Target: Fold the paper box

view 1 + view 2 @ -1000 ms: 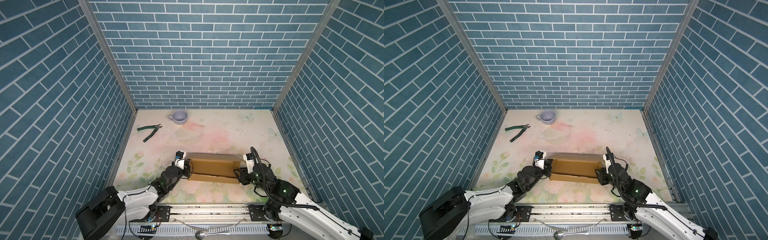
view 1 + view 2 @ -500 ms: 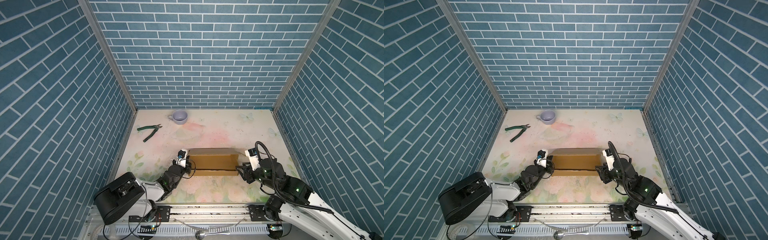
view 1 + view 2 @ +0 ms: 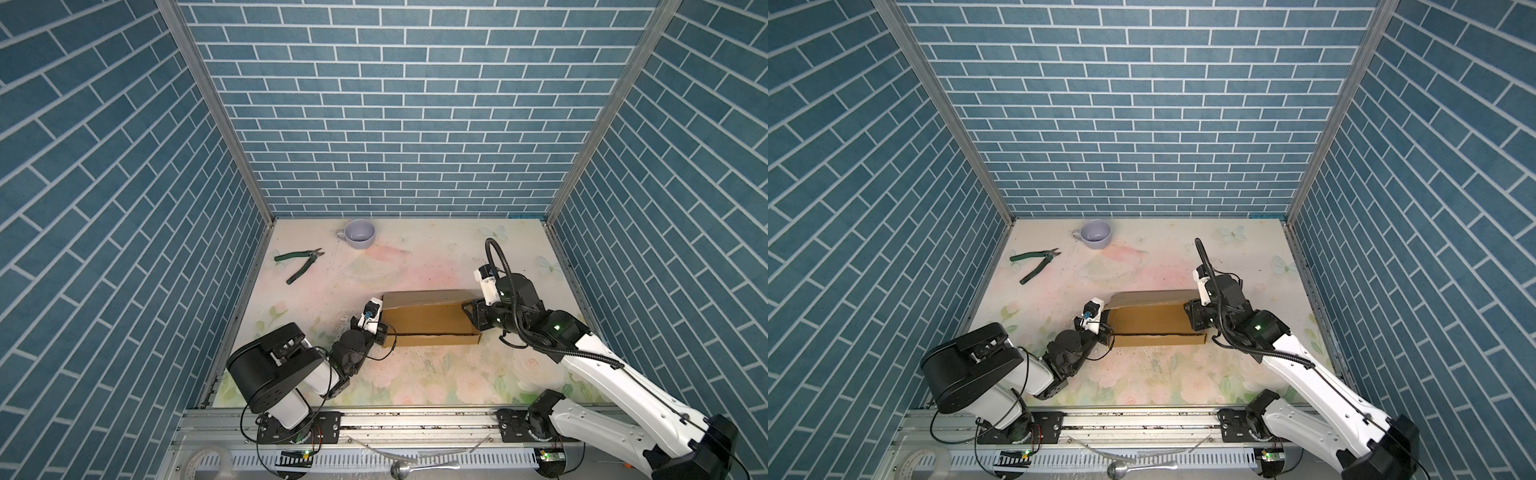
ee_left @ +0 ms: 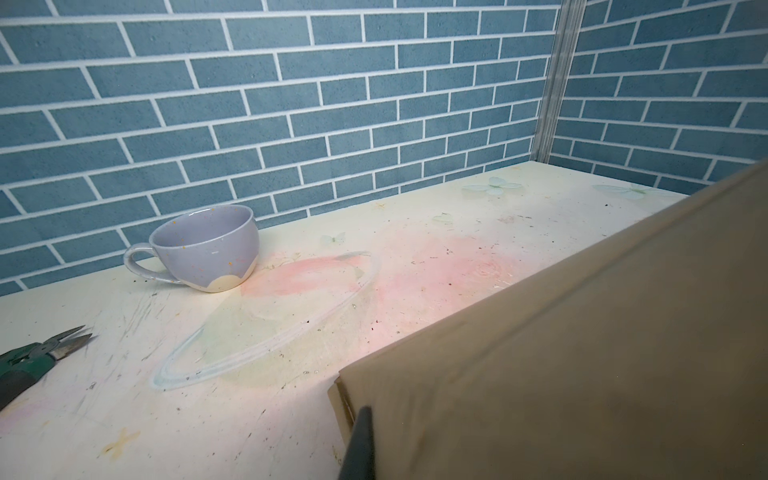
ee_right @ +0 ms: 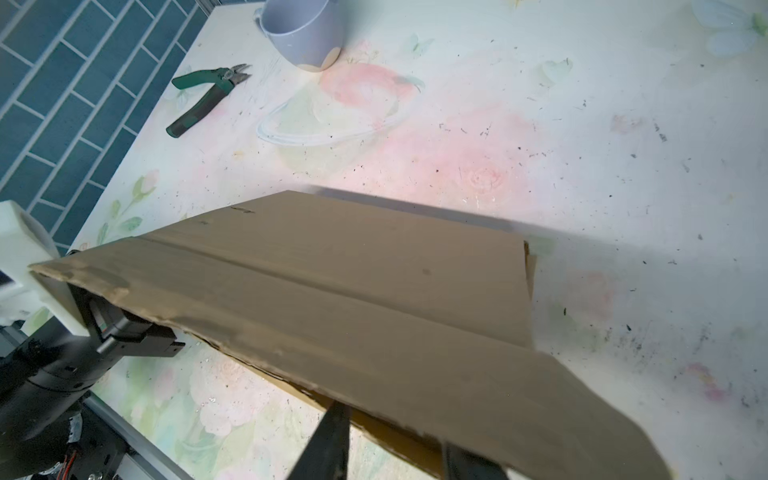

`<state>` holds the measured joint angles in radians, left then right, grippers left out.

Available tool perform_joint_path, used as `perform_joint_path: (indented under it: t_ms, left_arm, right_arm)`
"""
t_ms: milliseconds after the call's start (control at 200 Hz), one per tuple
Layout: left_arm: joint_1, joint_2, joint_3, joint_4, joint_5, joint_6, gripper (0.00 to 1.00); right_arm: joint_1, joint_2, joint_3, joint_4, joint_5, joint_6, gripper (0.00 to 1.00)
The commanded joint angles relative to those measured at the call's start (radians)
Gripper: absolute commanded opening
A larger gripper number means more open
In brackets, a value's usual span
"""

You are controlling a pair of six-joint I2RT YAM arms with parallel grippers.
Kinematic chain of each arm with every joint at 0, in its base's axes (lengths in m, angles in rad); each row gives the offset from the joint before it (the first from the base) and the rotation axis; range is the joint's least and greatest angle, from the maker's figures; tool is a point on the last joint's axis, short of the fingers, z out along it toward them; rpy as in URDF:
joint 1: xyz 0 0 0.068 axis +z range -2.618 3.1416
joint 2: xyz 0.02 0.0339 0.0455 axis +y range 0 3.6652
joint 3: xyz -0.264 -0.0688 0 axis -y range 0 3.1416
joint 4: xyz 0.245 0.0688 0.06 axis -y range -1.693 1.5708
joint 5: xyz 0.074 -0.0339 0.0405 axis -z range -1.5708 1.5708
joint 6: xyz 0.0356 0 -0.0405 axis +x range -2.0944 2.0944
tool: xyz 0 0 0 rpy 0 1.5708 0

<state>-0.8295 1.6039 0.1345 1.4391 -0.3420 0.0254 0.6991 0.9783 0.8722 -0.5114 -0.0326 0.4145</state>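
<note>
The paper box (image 3: 428,322) lies between my grippers, walls up, lid half lowered, not yet tucked; my left gripper (image 3: 381,330) is pressed together at one end, my right gripper (image 3: 470,316) partly spread at the other.

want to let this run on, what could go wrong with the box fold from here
1. The lid of the box is only partly down, and the left gripper sits under its edge. Pressing down could trap the gripper or crush that corner.
2. The right gripper is at the other end only, so the lid might close skewed or spring up.
</note>
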Motion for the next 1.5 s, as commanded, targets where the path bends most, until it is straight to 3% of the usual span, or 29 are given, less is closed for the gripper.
perform_joint_path:
  t_ms: [0,370,605,800,1165,1495]
  left_arm:
    - [-0.002,0.032,-0.003,-0.034,0.020,0.043,0.06]
    - [-0.002,0.060,0.007,-0.034,0.018,0.059,0.07]
    - [-0.002,0.016,-0.010,-0.047,0.000,0.054,0.23]
    - [-0.002,-0.088,-0.007,-0.162,0.020,0.026,0.40]
    - [-0.002,-0.648,0.040,-0.864,0.056,-0.029,0.66]
    - [-0.002,-0.861,0.093,-1.146,0.179,-0.117,0.67]
  right_arm:
    - [-0.003,0.034,0.114,0.086,-0.030,0.034,0.36]
    - [-0.004,0.150,0.266,0.021,-0.019,-0.009,0.35]
    - [0.003,0.229,0.153,0.149,-0.079,0.091,0.32]
    - [0.028,0.281,0.069,0.224,-0.089,0.142,0.32]
    - [0.025,0.340,-0.016,0.301,-0.078,0.151,0.31]
    - [0.016,0.379,-0.039,0.329,-0.082,0.145,0.31]
